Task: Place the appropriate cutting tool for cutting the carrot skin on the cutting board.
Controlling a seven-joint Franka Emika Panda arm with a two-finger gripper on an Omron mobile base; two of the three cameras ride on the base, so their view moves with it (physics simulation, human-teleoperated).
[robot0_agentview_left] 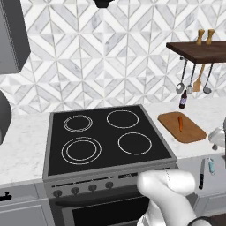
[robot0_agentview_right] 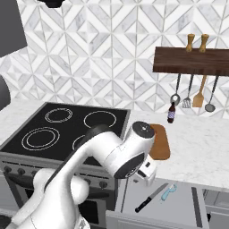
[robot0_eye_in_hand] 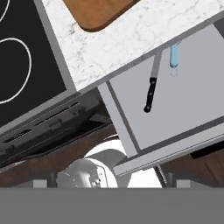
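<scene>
The cutting board [robot0_agentview_left: 183, 127] lies on the marble worktop [robot0_agentview_left: 22, 145] just right of the black stove [robot0_agentview_left: 106, 137], and the carrot [robot0_agentview_left: 180, 123] rests on it, pointing roughly front to back. In the right base view the board [robot0_agentview_right: 161, 143] is partly hidden behind the arm's wrist. Below the worktop edge an open drawer [robot0_agentview_right: 179, 203] holds a knife [robot0_agentview_right: 151, 197] with a black handle and, just beside it, a pale blue peeler [robot0_agentview_right: 169, 192]; the two lie apart, not touching. The hand view looks down on both, the knife [robot0_eye_in_hand: 152, 87] left of the peeler [robot0_eye_in_hand: 174, 57], with a corner of the board [robot0_eye_in_hand: 98, 13] at the top. The hand [robot0_agentview_right: 145, 172] hangs above the drawer's left part, holding nothing; whether its fingers are apart or together I cannot tell. A dark bottle [robot0_agentview_left: 183, 99] stands behind the board under a wall shelf [robot0_agentview_left: 201, 50] with hanging utensils
</scene>
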